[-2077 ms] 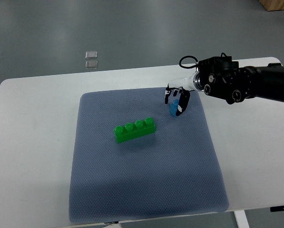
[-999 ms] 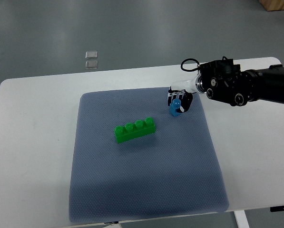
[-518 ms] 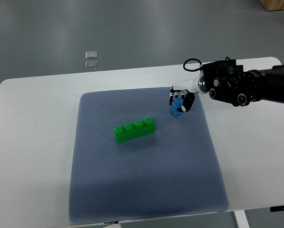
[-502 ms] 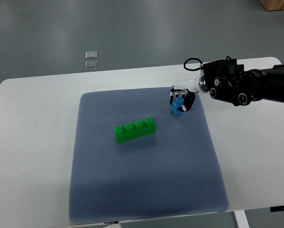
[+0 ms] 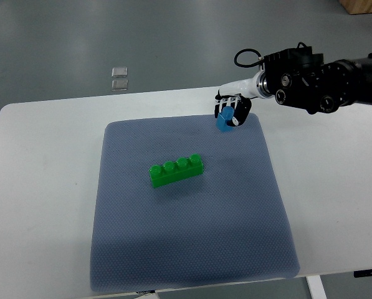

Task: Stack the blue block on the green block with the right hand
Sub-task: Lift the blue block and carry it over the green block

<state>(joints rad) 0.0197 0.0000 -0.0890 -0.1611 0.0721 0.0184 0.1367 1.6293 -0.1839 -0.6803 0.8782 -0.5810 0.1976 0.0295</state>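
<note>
A long green block (image 5: 176,170) with a row of studs lies on the blue-grey mat (image 5: 192,237), left of centre. The small blue block (image 5: 225,118) is held in my right hand (image 5: 230,111), whose fingers are curled around it. The hand hangs above the mat's far right corner, well up and to the right of the green block. Its black forearm (image 5: 323,81) comes in from the right edge. My left arm does not show.
The mat lies on a white table (image 5: 42,187). Two small clear squares (image 5: 119,77) lie on the grey floor beyond the table's far edge. A wooden corner (image 5: 363,6) shows at the top right.
My right hand has lifted the blue block off the mat and carried it straight up. The green block has stayed put.
</note>
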